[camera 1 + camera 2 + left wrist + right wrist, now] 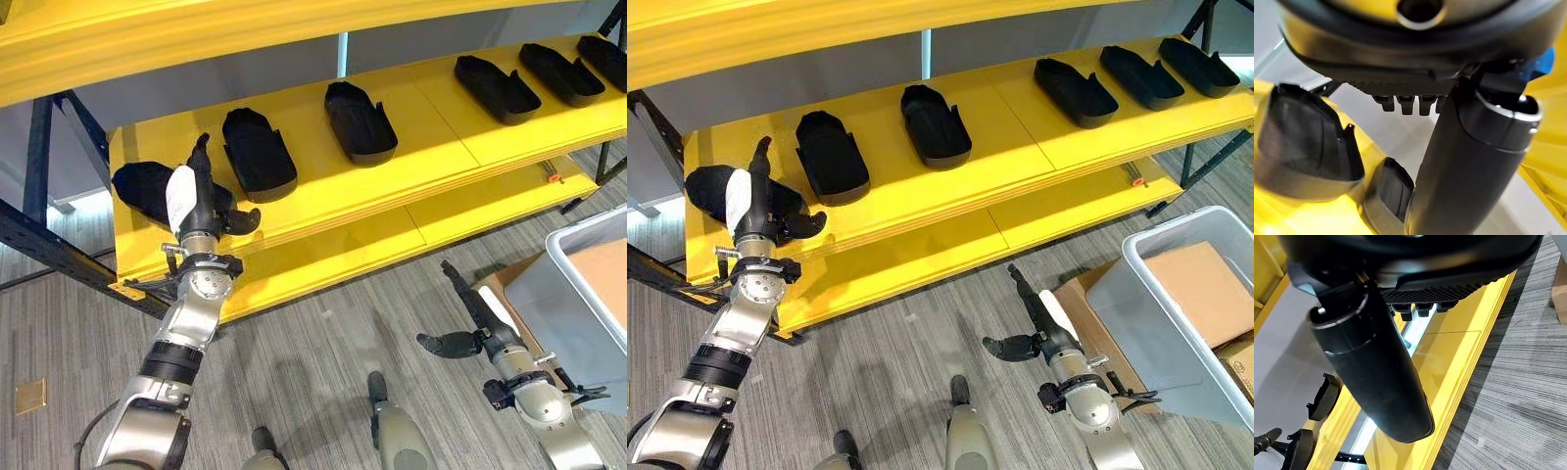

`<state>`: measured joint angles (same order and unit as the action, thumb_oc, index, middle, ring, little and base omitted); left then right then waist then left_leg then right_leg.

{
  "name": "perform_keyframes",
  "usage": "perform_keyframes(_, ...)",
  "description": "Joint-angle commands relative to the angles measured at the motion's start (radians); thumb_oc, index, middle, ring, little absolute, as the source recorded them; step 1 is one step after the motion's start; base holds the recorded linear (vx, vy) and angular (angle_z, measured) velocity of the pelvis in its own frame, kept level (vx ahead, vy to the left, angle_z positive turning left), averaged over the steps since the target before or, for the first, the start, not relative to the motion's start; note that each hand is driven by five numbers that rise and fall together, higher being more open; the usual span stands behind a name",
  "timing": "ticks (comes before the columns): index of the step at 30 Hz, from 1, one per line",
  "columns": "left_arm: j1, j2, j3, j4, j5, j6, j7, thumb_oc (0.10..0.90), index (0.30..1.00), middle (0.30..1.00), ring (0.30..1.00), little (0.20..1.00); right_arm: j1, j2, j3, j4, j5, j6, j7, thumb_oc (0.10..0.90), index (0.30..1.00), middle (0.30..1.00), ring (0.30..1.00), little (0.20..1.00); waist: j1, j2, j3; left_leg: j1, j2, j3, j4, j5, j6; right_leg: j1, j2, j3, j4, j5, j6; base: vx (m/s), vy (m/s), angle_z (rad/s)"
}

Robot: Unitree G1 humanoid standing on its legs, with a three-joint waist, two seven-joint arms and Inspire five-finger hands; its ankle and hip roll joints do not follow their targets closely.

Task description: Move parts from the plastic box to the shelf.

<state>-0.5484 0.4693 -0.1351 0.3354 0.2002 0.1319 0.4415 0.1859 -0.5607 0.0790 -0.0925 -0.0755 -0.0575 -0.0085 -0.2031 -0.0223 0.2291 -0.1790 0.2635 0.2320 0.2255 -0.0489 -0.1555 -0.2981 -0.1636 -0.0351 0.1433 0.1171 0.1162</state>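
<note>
Several black moulded parts lie in a row on the yellow shelf. The leftmost part sits at the shelf's left end. My left hand is over its right side, open, with straight fingers pointing up the shelf and the thumb spread to the right. The left wrist view shows the next parts along the shelf. My right hand hangs low over the floor, open and holding nothing, just left of the grey plastic box.
More parts lie spaced along the shelf toward the right. A lower yellow shelf board juts out below. Brown cardboard lies in the plastic box, and a cardboard carton stands beside it.
</note>
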Motion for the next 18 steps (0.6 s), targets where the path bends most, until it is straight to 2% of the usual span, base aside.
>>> perform_keyframes(1, -0.155, 0.035, -0.015, -0.008, -0.012, -0.054, 0.076, 0.9, 1.0, 1.0, 1.0, 1.0, -0.057, -0.051, -0.025, -0.159, 0.009, -0.07, -0.04, 0.9, 1.0, 1.0, 1.0, 1.0, -0.002, -0.011, -0.024, -0.034, 0.016, -0.024, 0.036, -0.004, 0.04, 0.029, -0.048, -0.007, 0.144, -0.186, 0.037, 0.0, 0.0, 0.0)
perform_keyframes(4, -0.175, 0.002, -0.022, 0.014, -0.089, -0.068, 0.093, 0.9, 1.0, 1.0, 1.0, 1.0, -0.058, -0.058, -0.013, -0.163, 0.011, -0.073, -0.043, 0.9, 1.0, 1.0, 1.0, 1.0, -0.007, -0.015, -0.018, -0.037, 0.019, -0.023, 0.043, -0.008, 0.039, 0.023, -0.046, -0.003, 0.15, -0.188, 0.037, -0.01, -0.012, -0.02)
perform_keyframes(18, -0.284, -0.017, -0.061, 0.137, -0.163, -0.057, 0.132, 0.9, 1.0, 1.0, 1.0, 1.0, -0.064, -0.082, 0.011, -0.174, 0.014, -0.084, -0.062, 0.9, 1.0, 1.0, 1.0, 1.0, -0.027, -0.024, 0.001, -0.058, 0.02, -0.016, 0.049, -0.004, 0.04, -0.013, -0.039, 0.01, 0.165, -0.182, 0.037, 0.0, -0.003, -0.01)
